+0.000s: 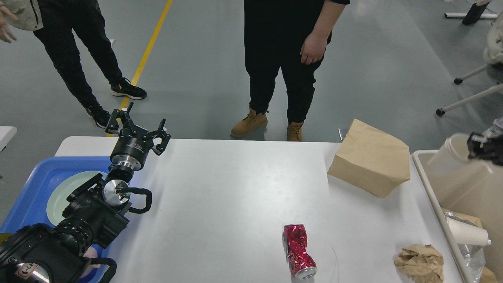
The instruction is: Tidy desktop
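The white desktop [235, 188] carries a crushed red can [298, 251] at the front, a brown paper bag [371, 157] at the back right and a crumpled brown paper [418, 263] at the front right. My left gripper [138, 125] is open and empty above the desktop's back left corner. My right gripper [480, 144], blurred at the right edge, is shut on a white paper cup [448, 157], which it holds raised over the beige bin [426, 177].
The bin holds another white cup [467, 234] and wrappers. A blue tray [27, 196] with a green plate [63, 188] lies under my left arm. Two people stand behind the table, one [283, 59] close to its far edge.
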Available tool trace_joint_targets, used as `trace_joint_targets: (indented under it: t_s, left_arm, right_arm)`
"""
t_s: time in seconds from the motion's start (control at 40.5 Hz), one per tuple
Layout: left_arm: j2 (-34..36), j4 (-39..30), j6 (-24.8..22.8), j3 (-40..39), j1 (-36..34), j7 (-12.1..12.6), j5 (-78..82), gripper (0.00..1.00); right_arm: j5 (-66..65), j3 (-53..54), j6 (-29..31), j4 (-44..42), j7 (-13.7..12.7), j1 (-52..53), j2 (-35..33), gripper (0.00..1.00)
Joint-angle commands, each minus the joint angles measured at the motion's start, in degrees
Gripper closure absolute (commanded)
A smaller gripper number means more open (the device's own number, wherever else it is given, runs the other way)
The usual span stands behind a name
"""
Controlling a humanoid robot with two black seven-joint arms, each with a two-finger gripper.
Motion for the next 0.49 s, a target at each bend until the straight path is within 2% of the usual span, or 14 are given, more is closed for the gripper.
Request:
trace_joint_targets:
  t_s: [0.0,0.124,0.297,0.445,0.469]
  left_arm:
    - [0.0,0.0,0.0,0.0,0.1,0.0,0.0,0.04]
    - [0.0,0.0,0.0,0.0,0.01,0.0,0.0,0.04]
    - [0.0,0.0,-0.09,0.0,0.01,0.0,0.0,0.04]
    - [0.0,0.0,-0.09,0.0,0.01,0.0,0.0,0.04]
    - [0.0,0.0,-0.09,0.0,0.1,0.0,0.0,0.04]
  right_arm:
    - [0.07,0.21,3.36,0.33,0.08,7.88,-2.08,1.0]
    - [-0.01,0.21,3.71,-0.38,-0.09,13.6,-2.79,1.0]
    - [-0.36,-0.31,2.04,-2.57,-0.45,12.2,-2.87,1.0]
    - [0.25,0.12,-7.0,-8.8,-0.45,-2.1,-2.79,1.0]
    - [0.34,0.21,-10.14,-11.25,-0.45,-7.09,-2.7,1.0]
